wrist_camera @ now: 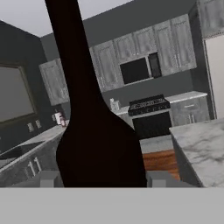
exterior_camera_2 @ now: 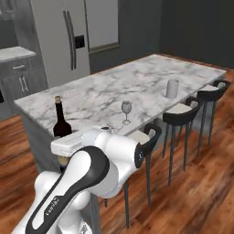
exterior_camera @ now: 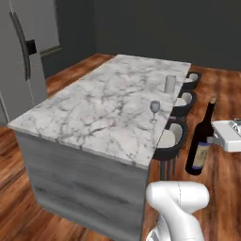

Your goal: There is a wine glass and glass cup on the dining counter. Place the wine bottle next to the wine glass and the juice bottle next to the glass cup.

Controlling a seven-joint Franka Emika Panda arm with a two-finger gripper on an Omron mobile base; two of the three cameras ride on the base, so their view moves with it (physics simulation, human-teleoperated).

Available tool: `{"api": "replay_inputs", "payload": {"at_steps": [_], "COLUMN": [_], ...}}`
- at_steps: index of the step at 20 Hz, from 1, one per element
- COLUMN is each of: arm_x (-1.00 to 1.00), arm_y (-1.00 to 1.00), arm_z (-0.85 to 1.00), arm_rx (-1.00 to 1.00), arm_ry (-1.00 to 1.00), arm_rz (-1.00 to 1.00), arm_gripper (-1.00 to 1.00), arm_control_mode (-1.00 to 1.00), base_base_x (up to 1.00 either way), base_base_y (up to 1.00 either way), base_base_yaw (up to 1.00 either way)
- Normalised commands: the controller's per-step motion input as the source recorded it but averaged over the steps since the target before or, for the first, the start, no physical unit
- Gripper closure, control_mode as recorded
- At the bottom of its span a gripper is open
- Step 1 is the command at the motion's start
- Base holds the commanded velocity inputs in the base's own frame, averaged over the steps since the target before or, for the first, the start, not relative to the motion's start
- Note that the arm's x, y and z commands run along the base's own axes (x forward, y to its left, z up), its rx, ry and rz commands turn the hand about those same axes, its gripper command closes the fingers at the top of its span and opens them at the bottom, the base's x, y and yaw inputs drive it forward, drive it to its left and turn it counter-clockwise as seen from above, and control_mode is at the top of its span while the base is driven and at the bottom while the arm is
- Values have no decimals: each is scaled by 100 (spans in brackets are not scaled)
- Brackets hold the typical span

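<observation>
My gripper (exterior_camera: 210, 140) is shut on the wine bottle (exterior_camera: 201, 141), a tall dark bottle with a tan cork and a pale label. I hold it upright in the air, off the near right corner of the dining counter (exterior_camera: 94, 113). In the hand view the wine bottle (wrist_camera: 98, 144) stands dark between my fingertips (wrist_camera: 50, 179). The small stemmed wine glass (exterior_camera: 154, 111) stands near the counter's right edge. The greyish glass cup (exterior_camera: 170, 84) stands farther along that edge. From the right base view the wine bottle (exterior_camera_2: 60, 119) rises behind my arm, left of the wine glass (exterior_camera_2: 126, 111) and the glass cup (exterior_camera_2: 172, 88). The juice bottle is out of view.
Three black stools (exterior_camera: 172, 136) stand along the counter's right side, the nearest one close to the held bottle. A steel fridge (exterior_camera_2: 68, 36) stands beyond the counter's far left. Grey cabinets and a stove (wrist_camera: 148, 109) line the far wall in the hand view.
</observation>
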Motion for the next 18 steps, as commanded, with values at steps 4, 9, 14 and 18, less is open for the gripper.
{"api": "replay_inputs", "payload": {"at_steps": [4,9,14,18], "arm_x": [0,0,0,0], "arm_y": [0,0,0,0], "arm_z": [0,0,0,0], "arm_rx": [0,0,0,0], "arm_ry": [0,0,0,0], "arm_rz": [0,0,0,0], "arm_gripper": [100,100,100,100], "arm_control_mode": [100,100,100,100], "base_base_x": [0,3,2,3], "base_base_y": [-67,-75,-78,-72], "base_base_yaw": [54,51,50,50]}}
